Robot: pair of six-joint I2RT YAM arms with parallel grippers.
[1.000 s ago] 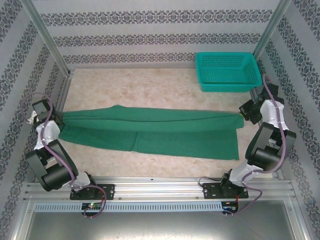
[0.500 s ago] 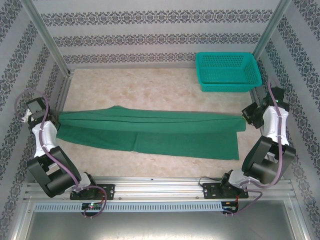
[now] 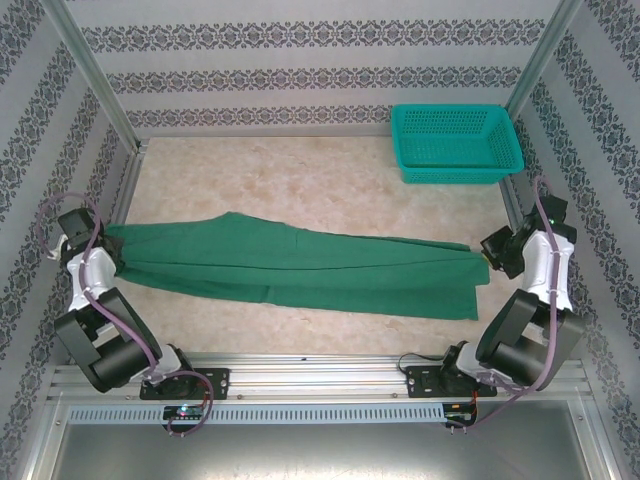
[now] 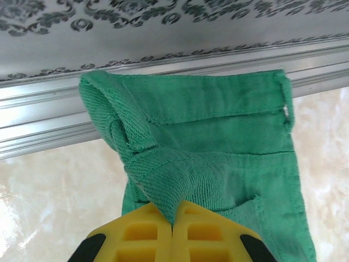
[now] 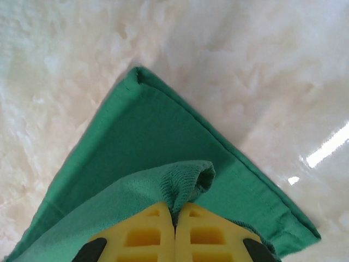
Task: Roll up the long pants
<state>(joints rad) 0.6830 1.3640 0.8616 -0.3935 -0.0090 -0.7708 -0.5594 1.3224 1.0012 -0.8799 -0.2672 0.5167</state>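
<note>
You see the long pants stretched across the table, well apart from the teal basket in the far right corner. Your left gripper is pinched tight on their left end. Your right gripper is pinched tight on their right end.

Standing here, the light is bright and even, falling softly from overhead, so only faint shadows lie on the pale table. Just ahead and to the right of the right gripper, two white streaks of glare sit on the glossy tabletop, and farther ahead the stone washes out. The weave of the pants is crisp just beyond the left gripper, with shade in the creases ahead to its left. The patterned wall far ahead looks slightly soft. From above, the frame posts lean outward toward the corners.
</note>
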